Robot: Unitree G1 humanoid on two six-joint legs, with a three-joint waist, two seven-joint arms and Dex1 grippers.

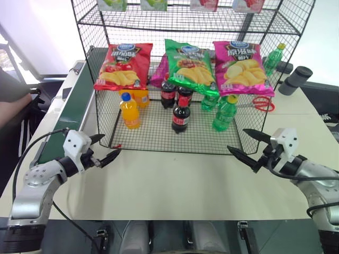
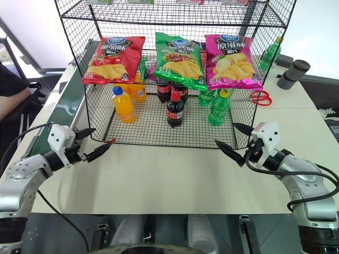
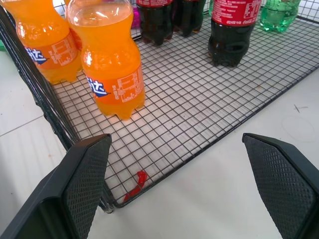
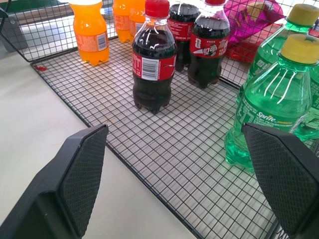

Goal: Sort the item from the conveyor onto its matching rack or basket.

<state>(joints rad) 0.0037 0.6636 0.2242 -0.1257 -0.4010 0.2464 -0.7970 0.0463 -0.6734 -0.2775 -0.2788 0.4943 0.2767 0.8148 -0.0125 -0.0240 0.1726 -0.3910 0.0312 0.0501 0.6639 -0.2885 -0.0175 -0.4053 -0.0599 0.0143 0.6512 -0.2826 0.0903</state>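
Note:
Three small cola bottles with red caps stand in the black wire basket (image 1: 153, 133). The nearest cola bottle (image 1: 180, 117) stands upright and alone near the basket's middle, also seen in the right wrist view (image 4: 153, 64). The other two (image 1: 168, 94) stand behind it. The dark green conveyor (image 1: 74, 106) runs along the table's left side. My left gripper (image 1: 110, 145) hovers open over the table at the basket's front left corner, holding nothing. My right gripper (image 1: 237, 139) hovers open at the front right corner, also holding nothing.
Orange-drink bottles (image 1: 130, 111) stand at the basket's left and green bottles (image 1: 224, 112) at its right. Chip bags (image 1: 189, 66) hang above them from the wire shelf. Red scissors (image 1: 263, 103) and a dark cylinder (image 1: 295, 79) lie at the right. A person's arm (image 1: 13, 108) is at the far left.

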